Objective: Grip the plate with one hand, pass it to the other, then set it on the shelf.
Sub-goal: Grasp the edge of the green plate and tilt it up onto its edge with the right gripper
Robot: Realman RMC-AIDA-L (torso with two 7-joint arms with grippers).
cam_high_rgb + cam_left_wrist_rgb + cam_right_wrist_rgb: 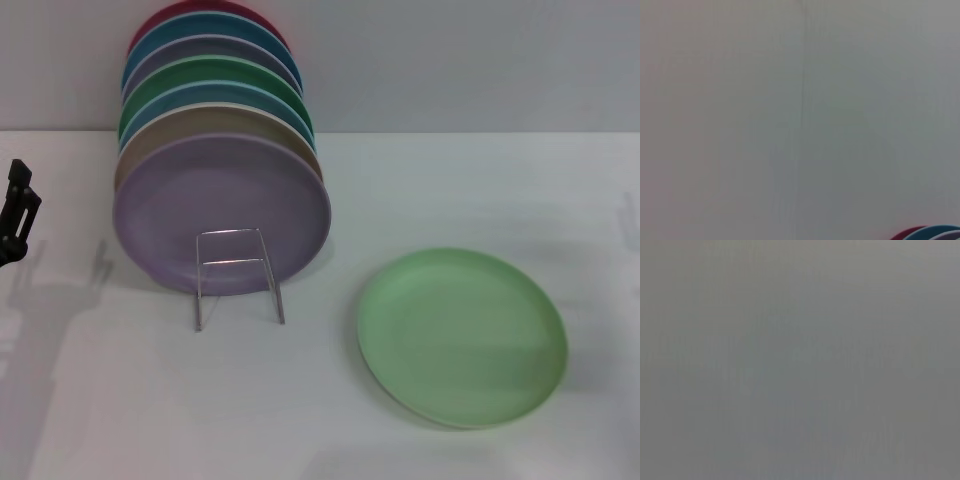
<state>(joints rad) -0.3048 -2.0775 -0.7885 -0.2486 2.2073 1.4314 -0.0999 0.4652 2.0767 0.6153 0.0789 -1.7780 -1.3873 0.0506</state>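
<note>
1. The mint-green plate [462, 336] lies flat on the white desk [300, 410], toward the front right corner, rim up and touching nothing else. Lying flat, it offers only its thin edge for a grasp, which probably calls for a low approach from the side.
2. The wire shelf [238, 275] stands well apart from that plate, toward the left half of the desk. Its rectangular front loop projects toward the front edge and is bare, so a slot appears free there.
3. A row of plates stands on edge in the shelf, leaning back toward the far edge; the lavender plate [222, 212] is foremost, with tan, blue, darker green and red ones behind it. The upright stacking shows the pose in which the mint-green plate is to be set.
4. The left end effector [18, 212] is at the left edge of the desk, well clear of both shelf and plate; its fingers are spread. It holds nothing visible.
5. The right end effector appears in no view.
6. Judgement: the task has not begun; gripping, passing and setting down all remain.
</note>
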